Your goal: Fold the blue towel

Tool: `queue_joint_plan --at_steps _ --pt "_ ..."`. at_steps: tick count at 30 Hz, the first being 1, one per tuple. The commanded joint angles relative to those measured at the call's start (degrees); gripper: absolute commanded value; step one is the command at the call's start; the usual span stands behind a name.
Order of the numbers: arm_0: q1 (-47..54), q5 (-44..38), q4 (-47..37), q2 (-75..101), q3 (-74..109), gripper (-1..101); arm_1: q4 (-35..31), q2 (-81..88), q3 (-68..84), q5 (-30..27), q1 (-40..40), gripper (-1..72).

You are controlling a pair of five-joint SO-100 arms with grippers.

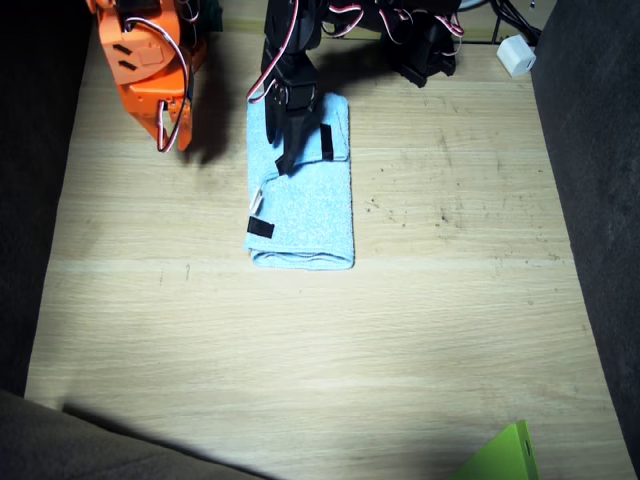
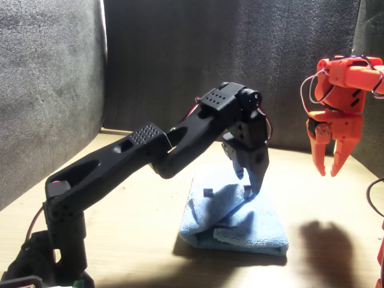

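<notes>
Right arm: the orange one hangs at the far left of the table, its right gripper (image 1: 166, 135) lifted clear of the wood. The jaws are a little apart with nothing between them; the front view (image 2: 332, 163) shows the same.

Blue towel (image 1: 305, 205): it lies near the middle of the table, toward the far edge, already doubled into a narrow strip running far to near. The near half is flat. The far end is humped up under the black arm, as the front view (image 2: 234, 219) makes plain.

Left arm: black, reaching in from the far side with the left gripper (image 1: 290, 150) pointing down onto the towel's far part. From the front (image 2: 251, 180) the tips sit at or just above the cloth. I cannot tell whether they pinch a fold or merely rest there, nor how far apart they stand.

Progress: 1 lengthwise fold looks done. A crosswise fold seems to be under way or about to start, so I would say roughly half is left.

Right side: a white block (image 1: 517, 55) at the far right edge, and a bright green object (image 1: 500, 458) at the near right corner, both well apart from the towel.

Count: 2 arms, 1 towel, 3 black tape marks showing, 1 white block, 1 green object.
</notes>
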Motion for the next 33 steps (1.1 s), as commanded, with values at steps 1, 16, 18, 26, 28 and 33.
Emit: queue_joint_plan --at_steps 1,16,18,26,28,33 --pt "0.1 1.1 -0.4 4.6 -0.8 31 -0.4 2.6 0.3 1.1 0.8 10.3" --pt "21.2 -22.6 0.9 20.7 17.1 0 -0.3 2.5 0.4 1.4 1.1 6.0" --pt "21.6 -26.7 0.9 21.7 22.5 0 -0.1 2.8 0.4 1.4 1.0 5.5" --pt "19.5 -32.7 -20.3 40.1 62.1 0 0.4 4.6 0.7 1.3 0.5 3.8" --pt "17.5 -30.9 -38.8 54.8 86.1 0 0.4 4.8 1.0 1.4 0.6 3.8" --pt "16.6 -30.3 -41.1 58.4 95.7 0 0.4 5.4 1.1 1.5 1.4 3.8"
